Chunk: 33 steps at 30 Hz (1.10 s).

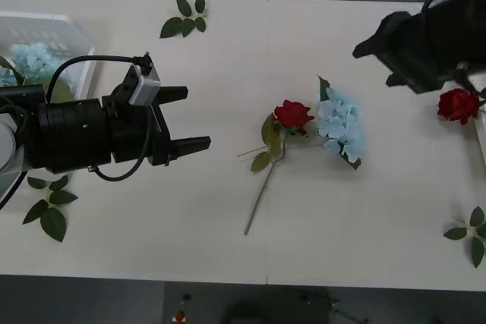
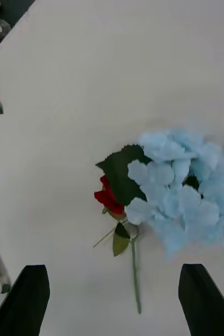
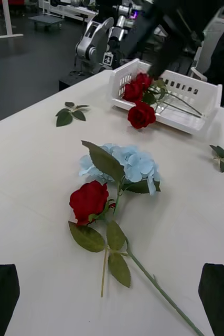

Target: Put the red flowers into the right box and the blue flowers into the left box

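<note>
A red flower [image 1: 293, 114] lies mid-table, its stem running toward the near edge, with a blue flower [image 1: 342, 125] touching it on the right. My left gripper [image 1: 197, 117] hovers left of them, open and empty; its wrist view shows the rose [image 3: 89, 200] and the blue cluster [image 3: 125, 163] ahead. My right gripper [image 1: 372, 47] hangs open beyond the pair, looking down on the blue flower [image 2: 180, 194] and the rose [image 2: 109, 197]. The left box [image 1: 72, 32] holds blue flowers [image 1: 30, 58]. The right box [image 3: 206, 94] holds red roses [image 3: 135, 89]; another rose [image 1: 458, 105] lies over its wall.
Loose green leaf sprigs lie at the far edge [image 1: 184, 19], the near left [image 1: 47, 206] and the near right [image 1: 471, 233]. The right box's pale edge [image 1: 481, 138] sits at the table's right end. Bare white tabletop surrounds the central flowers.
</note>
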Tool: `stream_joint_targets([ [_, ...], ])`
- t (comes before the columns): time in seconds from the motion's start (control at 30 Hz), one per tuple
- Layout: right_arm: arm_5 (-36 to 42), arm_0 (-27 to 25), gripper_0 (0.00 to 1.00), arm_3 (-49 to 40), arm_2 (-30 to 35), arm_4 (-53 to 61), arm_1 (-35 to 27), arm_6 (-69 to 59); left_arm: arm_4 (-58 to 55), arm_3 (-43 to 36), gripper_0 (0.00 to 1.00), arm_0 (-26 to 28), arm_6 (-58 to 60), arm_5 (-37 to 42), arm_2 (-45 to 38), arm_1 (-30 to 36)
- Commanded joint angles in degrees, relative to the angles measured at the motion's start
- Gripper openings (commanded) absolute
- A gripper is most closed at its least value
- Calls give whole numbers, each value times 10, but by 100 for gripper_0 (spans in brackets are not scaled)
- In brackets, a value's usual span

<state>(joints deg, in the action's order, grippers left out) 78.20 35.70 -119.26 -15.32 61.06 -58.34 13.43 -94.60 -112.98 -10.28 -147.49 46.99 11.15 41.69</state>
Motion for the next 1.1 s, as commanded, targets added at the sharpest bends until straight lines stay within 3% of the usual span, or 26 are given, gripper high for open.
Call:
stream_joint_targets([
  [0.03,19,-34,72,-70,-11,-36,30,-118,-7,-18,100,-1,-29,-2,-9,-5],
  [0.2,83,-35,72,-92,-12,-67,91,-204,-7,-18,100,-1,-29,-2,-9,-5],
  [0.3,121,-35,72,-92,-14,-118,158,-252,-7,-18,100,-1,-29,-2,-9,-5],
  [0.57,165,-38,72,-63,-41,-249,285,-341,-7,-18,100,-1,-29,-2,-9,-5],
  [0.77,155,-39,72,-8,-74,-348,328,-355,-7,-18,100,-1,-29,-2,-9,-5],
  [1.1,83,-38,72,70,-87,-402,348,-346,-7,-18,100,-1,-29,-2,-9,-5],
])
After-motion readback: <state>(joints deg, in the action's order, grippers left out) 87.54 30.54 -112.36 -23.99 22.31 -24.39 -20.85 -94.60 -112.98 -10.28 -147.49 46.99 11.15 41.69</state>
